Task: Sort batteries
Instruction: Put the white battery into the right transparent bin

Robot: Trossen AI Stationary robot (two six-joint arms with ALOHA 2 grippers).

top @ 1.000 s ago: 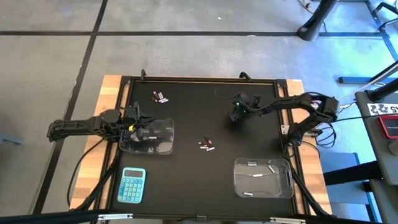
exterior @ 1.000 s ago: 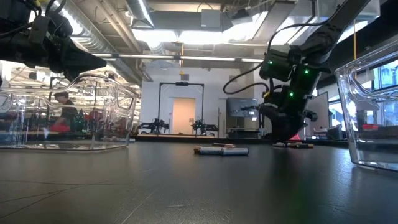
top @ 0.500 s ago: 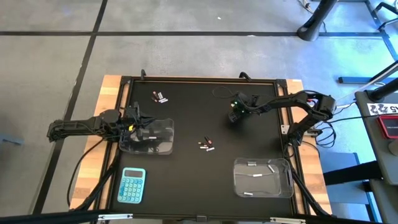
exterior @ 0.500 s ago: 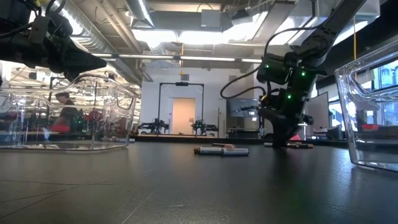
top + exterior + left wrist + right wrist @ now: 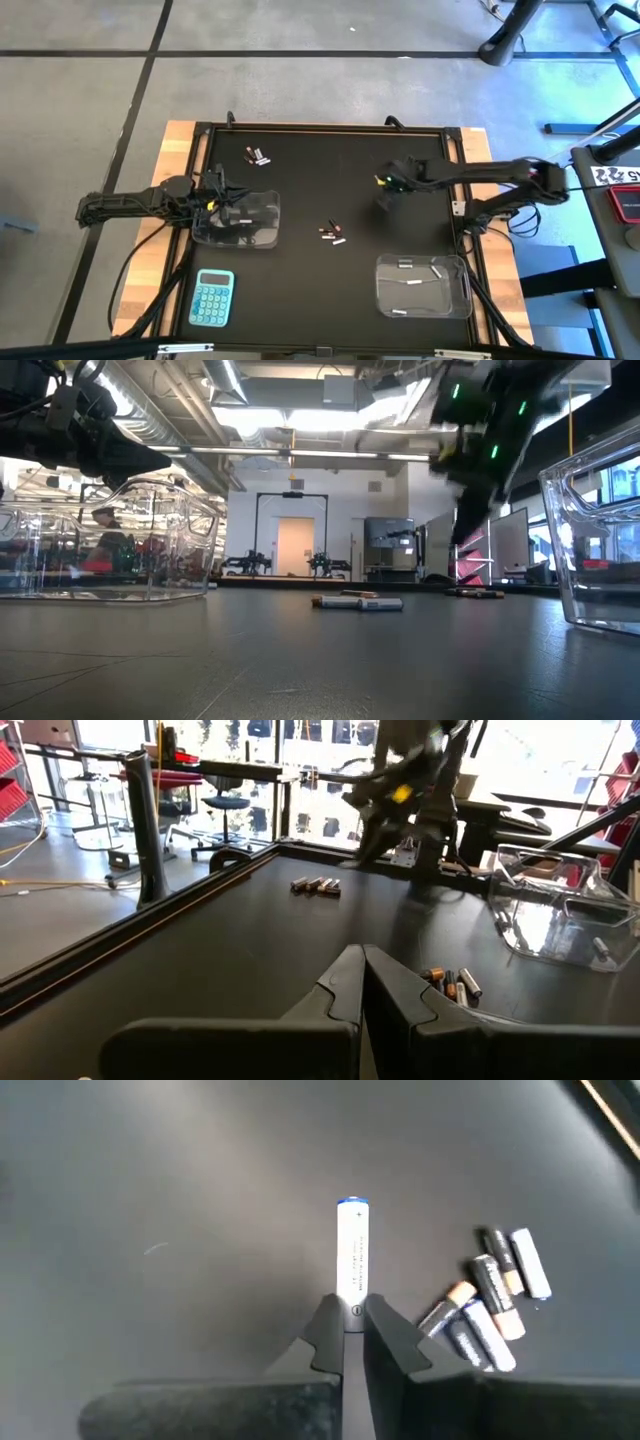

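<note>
Right wrist view shows the right gripper [image 5: 352, 1323] pinched shut on the end of a silvery-white battery [image 5: 353, 1252] with a blue tip, the cell sticking straight out from between the two dark fingers above the black table top, with a small cluster of batteries [image 5: 490, 1300], some white and some dark with copper-coloured ends, lying on the mat below. From the high view that gripper [image 5: 386, 193] sits over the right half of the black table [image 5: 320, 290], lifted clear of the surface, between the far edge and the clear plastic tub [image 5: 423, 286] near the right front, which holds a few white batteries. More batteries lie loose in the middle of the table [image 5: 333, 233] and near the far left [image 5: 258, 155]. The left gripper [image 5: 362, 982] is closed with nothing between its fingers, resting over the other clear tub [image 5: 238, 222] on the left side. A blue calculator [image 5: 212, 297] lies at the front left.
</note>
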